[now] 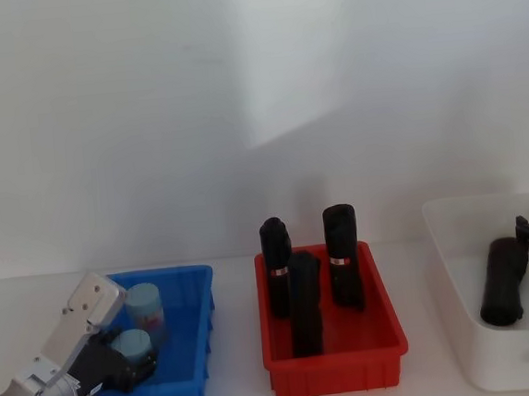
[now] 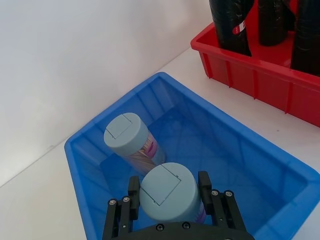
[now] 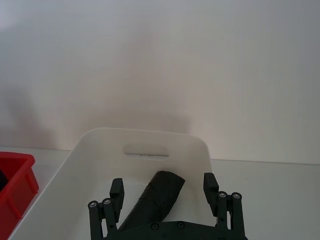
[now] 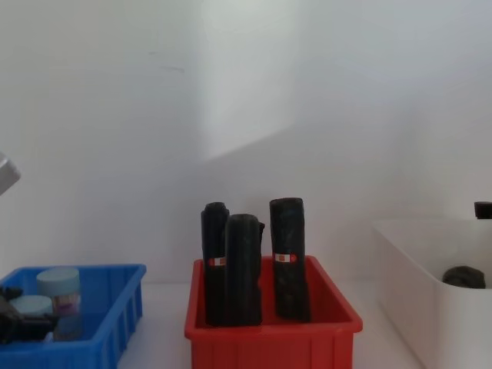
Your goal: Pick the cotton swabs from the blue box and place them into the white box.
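Left gripper (image 2: 169, 191): it is down inside the blue box (image 2: 225, 150). Its two black fingers (image 2: 133, 189) press on both sides of the near tub (image 2: 167, 195), so I think it is holding it.
Right gripper (image 3: 164, 186): it hangs over the white box (image 1: 520, 366) with its fingers spread wide and holds nothing.
Step now: grabbing the first tub of cotton swabs. No tub is in the white box yet, so the job looks like it is just starting.
Next move: lift the tub straight up over the blue rim, then carry it over the red bin (image 1: 335, 368) and its tall black rolls (image 1: 342, 256) without bumping them.
Far tub (image 2: 125, 134): it leans in the blue box, just beside the held one.
Tubs: small, round and clear, with flat pale blue lids and a purple label. They look smooth and could slip.
Boxes: hard, shiny plastic. The blue one is low and the white one has thick, rounded walls.
Black roll (image 1: 504, 293): it lies inside the white box, dark and soft-looking.
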